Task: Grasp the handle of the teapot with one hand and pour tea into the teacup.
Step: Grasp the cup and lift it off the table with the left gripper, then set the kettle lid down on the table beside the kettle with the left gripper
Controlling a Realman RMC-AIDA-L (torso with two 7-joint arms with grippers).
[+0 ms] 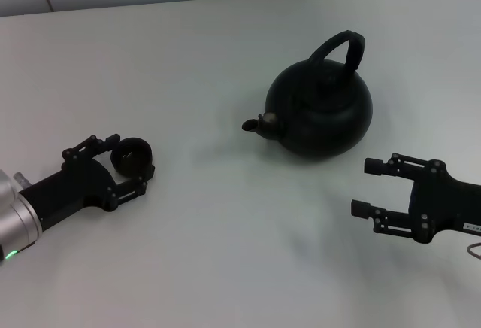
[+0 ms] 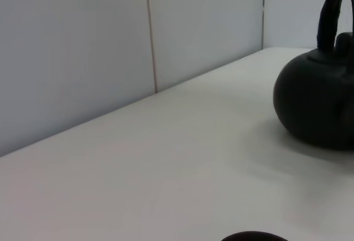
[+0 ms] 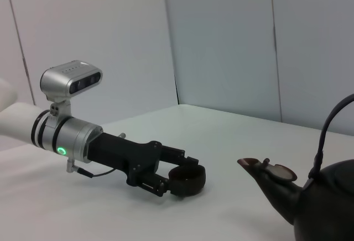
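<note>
**Cup held, teapot not yet grasped**

From my station I count 2 arms in play and 0 pours done. The teapot (image 1: 322, 110) stands upright on the white table (image 1: 225, 253), toward the far right of the head view, its spout (image 1: 259, 123) pointing to the robot's left. The handle (image 1: 342, 50) arches over the lid with nothing on it.

The right gripper (image 1: 368, 187) is raised above the near right side of the table, just in front of the teapot and apart from it. Its fingers are spread wide and hold nothing. I judge this to be the hand meant for the handle, so it needs to rise above the pot's body and come in around the arch before it can close.

The left gripper (image 1: 129, 159) lies on the left side of the table, well apart from the teapot. The teacup (image 1: 131, 155) sits between its fingers, which look closed against the cup's sides; the right wrist view shows the same, with the cup at the tips of that arm. The cup appears to be at or near table level, but I cannot tell whether it rests on the surface.

What I see left: grasp the handle, lift, bring spout and cup together, tilt. The gap between spout and cup is large.
</note>
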